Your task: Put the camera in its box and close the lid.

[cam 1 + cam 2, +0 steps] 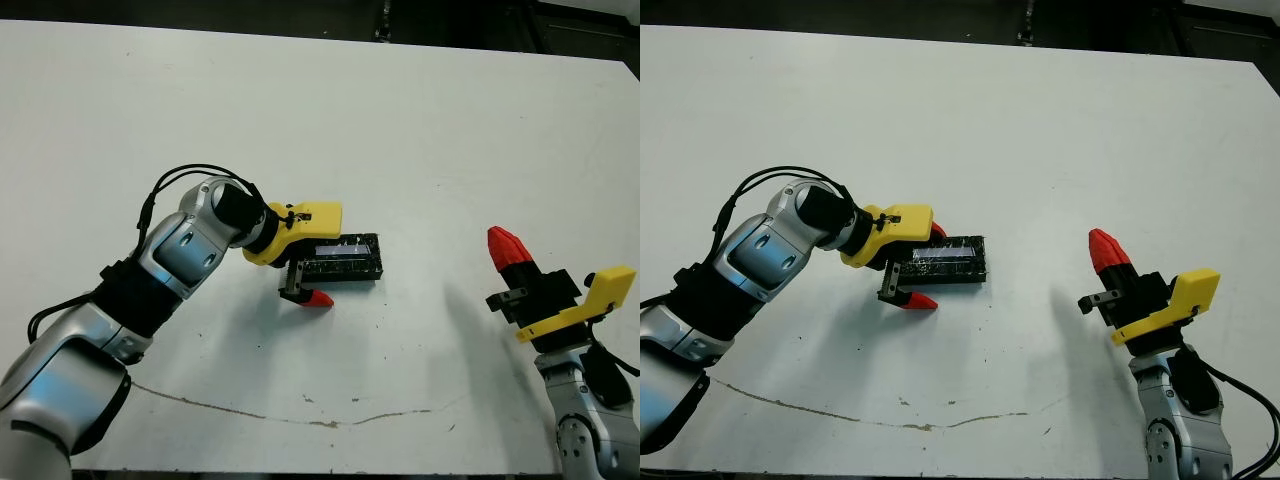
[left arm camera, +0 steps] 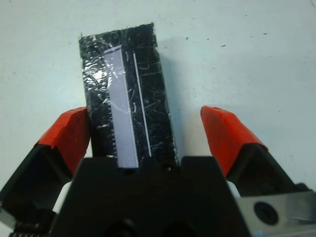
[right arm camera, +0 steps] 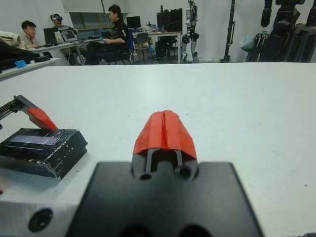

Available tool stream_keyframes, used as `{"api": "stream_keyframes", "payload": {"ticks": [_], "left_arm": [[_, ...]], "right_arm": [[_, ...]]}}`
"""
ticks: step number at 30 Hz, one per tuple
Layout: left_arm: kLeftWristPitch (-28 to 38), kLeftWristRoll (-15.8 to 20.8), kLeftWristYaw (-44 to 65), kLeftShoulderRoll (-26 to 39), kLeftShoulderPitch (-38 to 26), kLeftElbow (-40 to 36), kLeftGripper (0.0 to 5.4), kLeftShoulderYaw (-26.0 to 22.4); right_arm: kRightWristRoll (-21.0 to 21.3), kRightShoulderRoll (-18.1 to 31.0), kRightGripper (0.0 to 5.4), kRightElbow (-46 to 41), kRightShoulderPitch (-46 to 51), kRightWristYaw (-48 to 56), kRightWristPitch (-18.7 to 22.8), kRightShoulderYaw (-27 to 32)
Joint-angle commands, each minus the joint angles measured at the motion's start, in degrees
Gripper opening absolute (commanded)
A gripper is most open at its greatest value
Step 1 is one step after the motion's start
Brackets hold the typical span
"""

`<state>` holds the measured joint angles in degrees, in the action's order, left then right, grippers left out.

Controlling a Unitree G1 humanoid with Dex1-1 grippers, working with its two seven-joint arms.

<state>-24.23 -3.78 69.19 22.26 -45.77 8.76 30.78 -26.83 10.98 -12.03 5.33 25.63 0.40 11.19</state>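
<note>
White worktop [image 1: 420, 120] carries the lid [image 1: 345, 258] mid-left — its long axis runs between my left pincer's [image 2: 155, 136] spread fingers; my right pincer [image 3: 165, 132], clenched empty, sits well apart.

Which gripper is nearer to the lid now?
Left. The left gripper is open, its fingers straddling the lid; the right gripper is shut, well off to its right.

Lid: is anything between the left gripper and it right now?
Nothing visible. The left gripper has its open jaws straddling the lid, one fingertip beside one long edge and the other apart from it; bare table surrounds it.
</note>
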Motion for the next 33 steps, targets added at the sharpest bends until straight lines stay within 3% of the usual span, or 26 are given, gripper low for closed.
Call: {"api": "stream_keyframes", "payload": {"ticks": [1, 5, 10, 15, 33], "left_arm": [[0.4, -1.1, -1.7, 1.2, 0.3, 1.3, 5.39, -1.0], [1.4, -2.6, -3.1, 2.9, 0.1, 2.7, 5.39, -1.5], [1.2, -1.2, -3.4, 5.1, 2.0, 2.4, 5.39, -4.1], [2.2, -2.1, -3.6, 8.3, 3.4, 1.5, 5.39, -4.6], [2.4, 2.4, 1.1, 18.6, 10.4, -5.5, 5.39, -10.0]], "right_arm": [[-0.1, 0.6, 0.00, 0.1, 0.5, 0.3, 0.3, 0.2], [-0.2, 0.5, 0.00, 0.1, 0.5, 0.4, 0.4, 0.3], [-0.6, 0.5, 0.00, 0.2, 0.5, 0.4, 0.6, 0.2], [-0.5, 0.5, 0.00, 0.1, 0.5, 0.4, 0.5, 0.1], [-1.0, 0.5, 0.00, 0.5, 0.3, 1.0, 0.8, 0.2]]}}
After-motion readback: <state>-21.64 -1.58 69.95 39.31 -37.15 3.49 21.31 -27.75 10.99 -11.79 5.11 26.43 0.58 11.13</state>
